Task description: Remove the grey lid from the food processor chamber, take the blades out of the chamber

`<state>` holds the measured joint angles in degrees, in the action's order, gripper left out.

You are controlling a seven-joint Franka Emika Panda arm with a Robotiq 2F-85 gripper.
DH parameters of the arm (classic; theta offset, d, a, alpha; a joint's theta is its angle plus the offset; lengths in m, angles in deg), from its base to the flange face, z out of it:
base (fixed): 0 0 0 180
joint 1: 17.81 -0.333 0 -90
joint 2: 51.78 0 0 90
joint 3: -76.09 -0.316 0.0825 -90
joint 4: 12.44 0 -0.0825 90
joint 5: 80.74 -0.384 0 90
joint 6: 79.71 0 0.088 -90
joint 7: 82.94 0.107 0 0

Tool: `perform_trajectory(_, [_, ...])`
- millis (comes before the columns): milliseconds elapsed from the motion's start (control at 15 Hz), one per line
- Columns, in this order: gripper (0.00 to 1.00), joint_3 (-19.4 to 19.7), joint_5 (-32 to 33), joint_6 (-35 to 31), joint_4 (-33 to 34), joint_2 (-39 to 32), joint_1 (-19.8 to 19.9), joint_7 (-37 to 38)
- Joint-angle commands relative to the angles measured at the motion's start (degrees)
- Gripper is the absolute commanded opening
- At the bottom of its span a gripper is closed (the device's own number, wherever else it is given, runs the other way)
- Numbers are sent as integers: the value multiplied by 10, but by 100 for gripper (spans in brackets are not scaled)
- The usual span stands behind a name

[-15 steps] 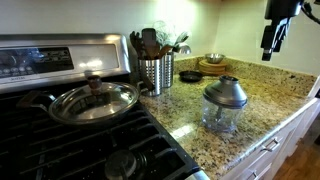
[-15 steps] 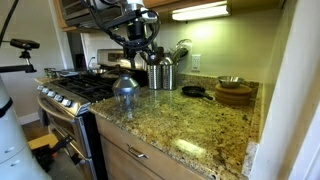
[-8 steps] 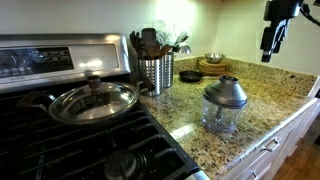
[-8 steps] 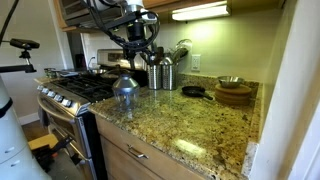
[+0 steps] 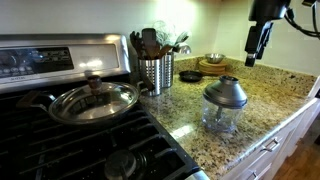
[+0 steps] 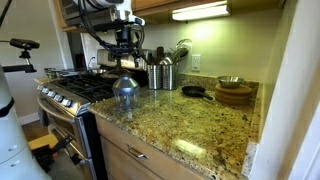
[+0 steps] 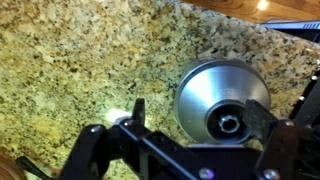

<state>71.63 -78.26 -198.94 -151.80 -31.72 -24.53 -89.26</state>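
Finds the shiny grey cone-shaped lid with a small top knob [image 5: 225, 92] seated squarely on the small clear cylindrical food processor chamber [image 5: 221, 118], closing it. Sets both upright on the speckled granite bench [image 5: 270, 95], near its front edge and just beside the black gas stove [image 5: 60, 150]. Cannot make out the blades, hidden under that lid. Places the black pincer [image 5: 251, 60] high in the air over the bench, well apart from the lid and touching nothing. Shows the same pincer [image 6: 125, 63] in an exterior view hanging above the lid [image 6: 125, 82], with a clear gap between. Looks down in the wrist view on the lid [image 7: 222, 95], right of centre, knob facing the camera, granite all around it. Shows there the 2 dark fingers [image 7: 88, 145] spread wide and pinching nothing. Notes, further back on the bench, two ribbed steel utensil holders [image 5: 155, 72] full of dark utensils, a small black skillet [image 5: 190, 76] near them, and a stack of wooden bowls [image 6: 235, 96] topped by a small steel bowl [image 6: 230, 81]. Notes on the stove a large flat glass pan lid [image 5: 93, 100] covering a steel pan.
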Motion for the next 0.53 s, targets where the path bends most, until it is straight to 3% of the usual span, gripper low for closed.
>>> perform_trajectory(0, [100,-5,-37,-26,1,-11,-22,-23])
perform_trajectory(467, [100,-9,-57,-66,10,-67,-26,-35])
